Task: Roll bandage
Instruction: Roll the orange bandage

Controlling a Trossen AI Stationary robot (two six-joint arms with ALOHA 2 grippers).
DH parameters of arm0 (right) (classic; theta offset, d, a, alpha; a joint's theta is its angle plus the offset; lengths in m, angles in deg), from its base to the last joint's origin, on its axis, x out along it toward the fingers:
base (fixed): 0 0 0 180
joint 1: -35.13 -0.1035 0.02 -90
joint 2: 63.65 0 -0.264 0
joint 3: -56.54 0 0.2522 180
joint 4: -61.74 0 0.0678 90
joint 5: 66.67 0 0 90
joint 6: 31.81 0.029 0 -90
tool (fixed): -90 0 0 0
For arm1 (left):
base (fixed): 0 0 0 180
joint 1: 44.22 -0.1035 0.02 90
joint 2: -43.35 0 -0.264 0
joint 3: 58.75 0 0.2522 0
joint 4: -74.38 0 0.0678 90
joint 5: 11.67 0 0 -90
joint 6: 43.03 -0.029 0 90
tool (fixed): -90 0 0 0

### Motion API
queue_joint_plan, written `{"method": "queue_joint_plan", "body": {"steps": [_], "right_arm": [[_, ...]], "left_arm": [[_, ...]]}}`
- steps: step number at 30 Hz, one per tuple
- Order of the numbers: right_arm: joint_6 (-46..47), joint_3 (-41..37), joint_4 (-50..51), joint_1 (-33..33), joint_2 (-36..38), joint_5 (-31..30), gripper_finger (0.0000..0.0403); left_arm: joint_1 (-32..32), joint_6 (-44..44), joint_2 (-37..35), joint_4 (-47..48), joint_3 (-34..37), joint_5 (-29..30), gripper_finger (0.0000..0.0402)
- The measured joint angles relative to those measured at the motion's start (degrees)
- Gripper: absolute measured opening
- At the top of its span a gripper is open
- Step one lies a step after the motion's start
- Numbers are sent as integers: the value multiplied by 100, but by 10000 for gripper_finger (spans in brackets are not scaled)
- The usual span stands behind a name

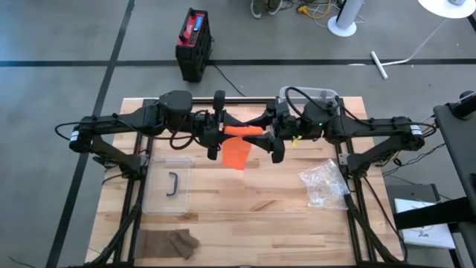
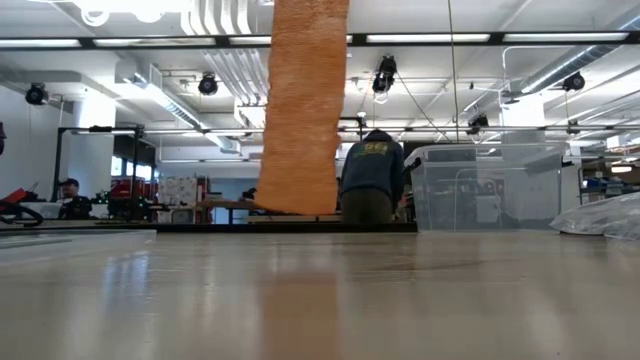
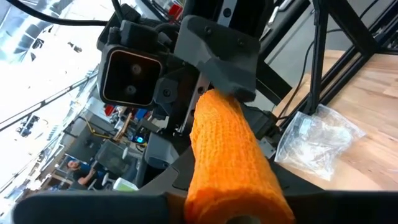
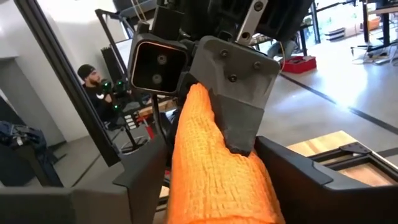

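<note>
Above the table's middle, the left gripper [image 1: 216, 134] is clamping the orange bandage roll [image 1: 242, 132] while the right gripper's [image 1: 271, 138] fingers are straddling its other end. The hanging tail [image 1: 235, 154] is risking unwinding if either grip slips.

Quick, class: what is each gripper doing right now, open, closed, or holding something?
Left gripper: closed on the rolled end of the orange bandage.
Right gripper: around the bandage's other end; whether it grips cannot be told.

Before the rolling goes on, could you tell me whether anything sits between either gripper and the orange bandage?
Nothing visible does: the left gripper and right gripper both meet the orange bandage directly above the table.
</note>
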Motion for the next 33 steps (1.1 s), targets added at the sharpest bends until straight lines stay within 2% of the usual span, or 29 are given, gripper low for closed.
{"method": "queue_joint_plan", "body": {"steps": [10, 14, 20, 27, 33], "right_arm": [[-134, 0, -137, -3, -7, -286, 135], [-504, 0, -177, -17, -11, -551, 119], [-1026, -153, -470, -90, -9, -878, 118], [-1638, -406, -896, -352, 11, -932, 97], [-2043, -771, -1524, -595, 36, -1023, 91]], "left_arm": [[4, 199, -48, -13, -1, 40, 89], [5, 1186, -97, -49, 0, 167, 114], [-14, 3086, -322, 203, 5, 602, 184], [-22, 3946, -454, 439, 5, 564, 256], [-24, 4737, -445, 439, 11, 478, 262]]}}
